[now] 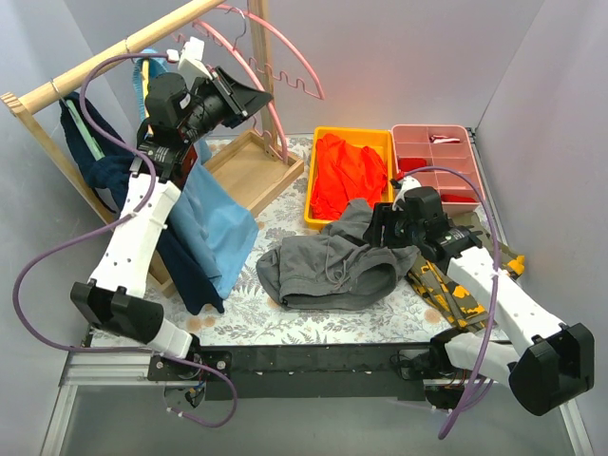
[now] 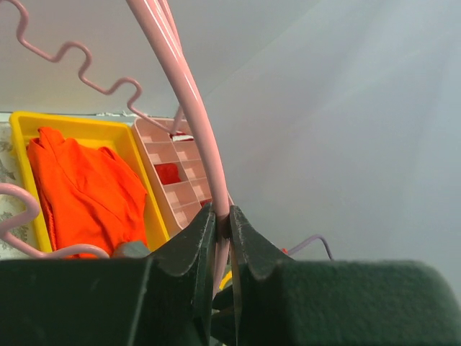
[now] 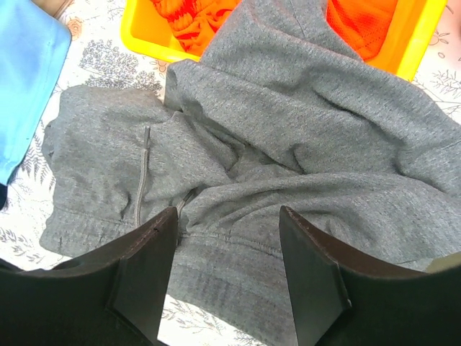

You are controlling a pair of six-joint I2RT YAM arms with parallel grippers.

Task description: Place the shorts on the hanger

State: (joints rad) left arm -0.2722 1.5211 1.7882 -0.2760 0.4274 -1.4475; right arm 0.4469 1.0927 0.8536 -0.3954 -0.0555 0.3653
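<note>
The dark grey shorts [image 1: 332, 266] lie crumpled on the floral table, one leg over the yellow bin's edge. In the right wrist view they [image 3: 288, 166] fill the frame below my open right gripper [image 3: 229, 216], which hovers over the waistband; in the top view this gripper [image 1: 388, 226] is at the shorts' right side. My left gripper [image 1: 249, 99] is raised near the wooden rail and shut on the pink hanger [image 1: 277, 123]. In the left wrist view its jaws pinch the hanger's [image 2: 191, 108] arched bar at the gripper [image 2: 222, 218].
A yellow bin [image 1: 382, 142] holds a bright orange garment [image 1: 347, 176]. A red compartment tray [image 1: 437, 161] stands at the back right. Light blue shorts [image 1: 214, 233] and dark clothes hang from the wooden rack [image 1: 114, 47]. A wooden tray [image 1: 249, 169] lies behind; a camouflage cloth [image 1: 456, 290] lies under the right arm.
</note>
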